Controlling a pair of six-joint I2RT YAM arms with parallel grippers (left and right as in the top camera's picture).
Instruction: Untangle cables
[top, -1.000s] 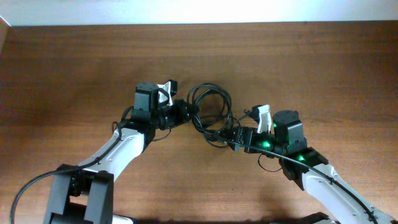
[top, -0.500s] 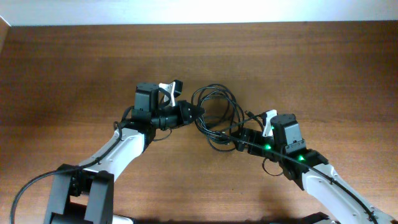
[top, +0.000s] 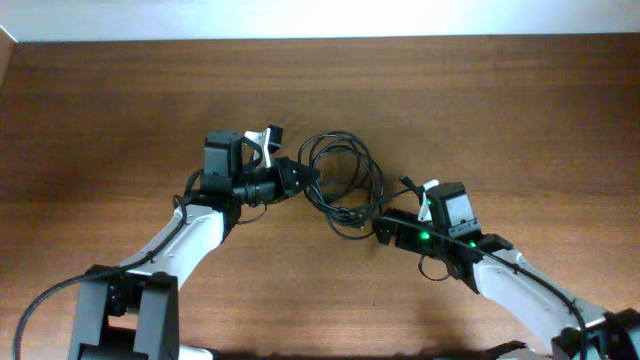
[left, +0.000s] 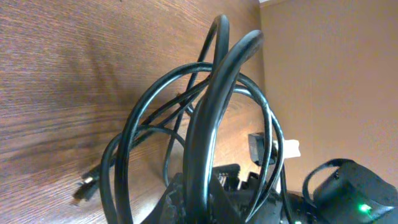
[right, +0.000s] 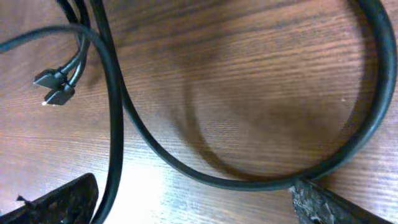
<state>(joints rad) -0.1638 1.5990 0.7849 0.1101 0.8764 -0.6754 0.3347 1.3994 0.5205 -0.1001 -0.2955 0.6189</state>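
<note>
The cables are a tangled bundle of thin black loops in the middle of the wooden table. My left gripper is shut on one loop at the bundle's left side. In the left wrist view that cable runs straight down into the jaws, with a plug end on the table. My right gripper is at the bundle's lower right. In the right wrist view its fingers are wide apart, with a cable loop lying between them and two plug ends at upper left.
The brown wooden table stretches around the bundle. Its far edge meets a white wall at the top. A loose cable end sticks out beside the right wrist.
My left arm has drawn back slightly to the left with its cable. The right wrist has shifted a little down. The loops have changed shape a little.
</note>
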